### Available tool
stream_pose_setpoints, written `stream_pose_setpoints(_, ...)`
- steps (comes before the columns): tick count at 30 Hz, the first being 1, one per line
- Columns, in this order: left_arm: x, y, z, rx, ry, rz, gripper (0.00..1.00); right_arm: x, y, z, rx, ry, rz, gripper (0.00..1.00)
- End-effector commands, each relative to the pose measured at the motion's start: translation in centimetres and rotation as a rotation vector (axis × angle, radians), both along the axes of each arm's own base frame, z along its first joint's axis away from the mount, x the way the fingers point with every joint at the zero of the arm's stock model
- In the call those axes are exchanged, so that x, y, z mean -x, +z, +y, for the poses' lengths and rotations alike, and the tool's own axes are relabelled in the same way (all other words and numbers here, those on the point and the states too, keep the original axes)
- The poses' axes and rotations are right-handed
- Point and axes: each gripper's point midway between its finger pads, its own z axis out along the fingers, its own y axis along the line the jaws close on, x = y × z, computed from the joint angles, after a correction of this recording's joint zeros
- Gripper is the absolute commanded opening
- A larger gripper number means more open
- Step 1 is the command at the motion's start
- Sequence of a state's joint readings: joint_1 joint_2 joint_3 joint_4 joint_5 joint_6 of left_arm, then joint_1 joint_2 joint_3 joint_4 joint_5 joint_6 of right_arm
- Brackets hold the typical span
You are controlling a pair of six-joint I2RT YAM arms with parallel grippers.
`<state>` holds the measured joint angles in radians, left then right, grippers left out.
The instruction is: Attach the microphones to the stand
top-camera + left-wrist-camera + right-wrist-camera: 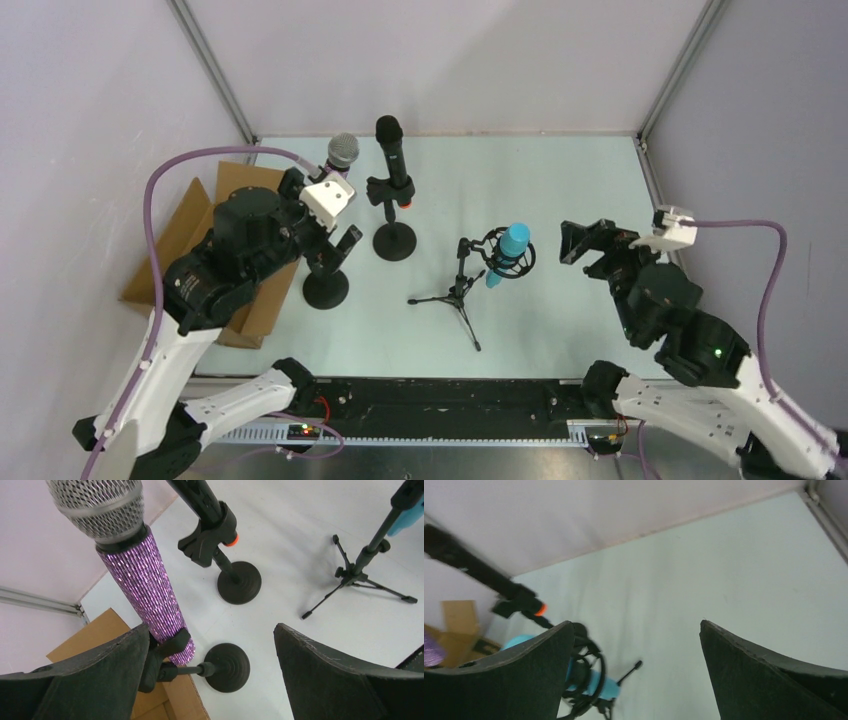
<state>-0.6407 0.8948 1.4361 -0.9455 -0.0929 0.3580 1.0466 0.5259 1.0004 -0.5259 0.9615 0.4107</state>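
Left gripper [210, 630] is slack, jaws spread wide, nothing between them. The purple glitter mic [145, 585] stands just off the finger at the lower left of my wrist view; I cannot tell whether they touch. Its long axis runs from the mesh head at upper left down to the clip [170, 647] at lower centre, tilted rather than upright. The clip wraps its tail end, and the round stand base [227, 667] sits on the table [310, 540] beside it.

Right gripper [636, 625] is equally spread and empty. The light blue mic [601, 686] shows at the lower left of that view, ringed by its shock mount, near but apart.

Overhead, the black mic [392, 150] is clipped at top centre, closer to my left arm.

My read is that all three look seated. If the purple one needs pressing home, it is the left arm's job: shift toward frame left, then close across the axis.
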Motion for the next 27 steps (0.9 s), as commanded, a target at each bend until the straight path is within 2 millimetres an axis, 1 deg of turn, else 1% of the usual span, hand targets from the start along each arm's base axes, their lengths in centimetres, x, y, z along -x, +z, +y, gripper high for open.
stream_pose_setpoints(1,-0.6,3.0,-0.4,0.068,0.016,-0.048,0.98,-0.5,-3.9,1.4,0.002,0.107,0.192,0.99)
stream_pose_setpoints(2,-0.6,3.6,-0.3,0.075,0.02,-0.06,0.98,-1.2,-4.1,1.0,-0.004,0.099,0.209,1.0)
stream_pose_setpoints(3,-0.8,3.7,-0.2,0.075,0.03,-0.06,0.98,-1.6,-4.0,0.8,0.004,0.095,0.206,1.0)
stream_pose_setpoints(4,-0.9,4.2,0.1,0.082,0.042,-0.069,0.98,-2.4,-4.4,0.1,0.004,0.078,0.225,0.99)
stream_pose_setpoints(5,-1.1,4.3,0.1,0.088,0.05,-0.066,0.98,-3.1,-4.4,-0.9,-0.003,0.037,0.226,1.0)
stream_pose_setpoints(6,-1.3,5.0,0.5,0.105,0.067,-0.075,0.98,-3.6,-4.8,-1.3,-0.01,0.036,0.246,0.99)
stream_pose_setpoints(7,-1.6,5.2,0.6,0.121,0.081,-0.068,0.98,-4.1,-4.8,-1.6,-0.02,0.032,0.249,0.99)
stream_pose_setpoints(8,-2.2,5.7,1.3,0.149,0.114,-0.063,0.98,-4.7,-5.4,-2.1,-0.039,0.031,0.272,0.99)
stream_pose_setpoints(9,-2.8,5.9,2.5,0.164,0.168,-0.063,0.98,-5.5,-5.4,-3.4,-0.063,-0.009,0.265,0.99)
stream_pose_setpoints(10,-2.9,6.4,2.4,0.198,0.159,-0.052,0.98,-6.2,-5.9,-3.1,-0.094,0.02,0.273,0.99)
stream_pose_setpoints(11,-3.5,6.5,3.6,0.208,0.209,-0.053,0.98,-6.7,-6.2,-4.5,-0.114,-0.023,0.274,0.99)
stream_pose_setpoints(12,-3.6,6.5,3.9,0.222,0.221,-0.048,0.98,-7.4,-7.0,-4.6,-0.135,-0.014,0.284,0.99)
stream_pose_setpoints(13,-4.0,6.5,5.0,0.229,0.266,-0.048,0.98,-7.8,-7.4,-5.8,-0.151,-0.052,0.287,1.0)
stream_pose_setpoints(14,-4.1,6.2,5.3,0.246,0.278,-0.035,0.98,-8.4,-8.1,-5.9,-0.166,-0.046,0.298,1.0)
stream_pose_setpoints(15,-4.4,6.1,6.4,0.257,0.321,-0.033,0.98,-8.7,-8.5,-6.6,-0.172,-0.067,0.302,1.0)
stream_pose_setpoints(16,-4.2,5.6,6.4,0.286,0.325,-0.012,0.98,-9.1,-9.4,-7.0,-0.172,-0.079,0.32,1.0)
stream_pose_setpoints(17,-4.3,5.2,7.4,0.301,0.36,-0.006,0.98,-9.5,-10.1,-7.3,-0.172,-0.092,0.341,0.99)
stream_pose_setpoints(18,-4.3,4.3,7.3,0.314,0.358,0.016,0.98,-9.7,-10.6,-7.6,-0.171,-0.105,0.352,0.99)
stream_pose_setpoints(19,-4.4,3.8,7.9,0.314,0.382,0.02,0.98,-10.0,-11.3,-7.7,-0.174,-0.111,0.376,0.99)
stream_pose_setpoints(21,-4.5,1.4,8.7,0.311,0.423,0.062,0.98,-10.2,-12.3,-7.6,-0.178,-0.109,0.406,1.0)
stream_pose_setpoints(22,-4.2,1.2,8.8,0.32,0.427,0.059,0.98,-10.2,-12.8,-7.6,-0.171,-0.111,0.415,0.99)
stream_pose_setpoints(23,-4.2,0.0,9.5,0.324,0.456,0.082,0.98,-10.2,-13.1,-7.5,-0.159,-0.106,0.418,0.99)
stream_pose_setpoints(24,-3.9,0.0,9.7,0.332,0.465,0.068,0.98,-10.2,-13.7,-7.5,-0.154,-0.102,0.423,0.99)
stream_pose_setpoints(25,-3.9,-1.4,10.2,0.33,0.487,0.091,0.98,-10.1,-13.9,-7.4,-0.142,-0.097,0.421,0.99)
stream_pose_setpoints(26,-3.7,-1.4,10.5,0.336,0.496,0.078,0.98,-10.1,-14.4,-7.4,-0.134,-0.096,0.425,0.99)
stream_pose_setpoints(27,-3.8,-2.7,11.1,0.334,0.522,0.101,0.98,-10.0,-15.1,-7.6,-0.119,-0.109,0.43,0.99)
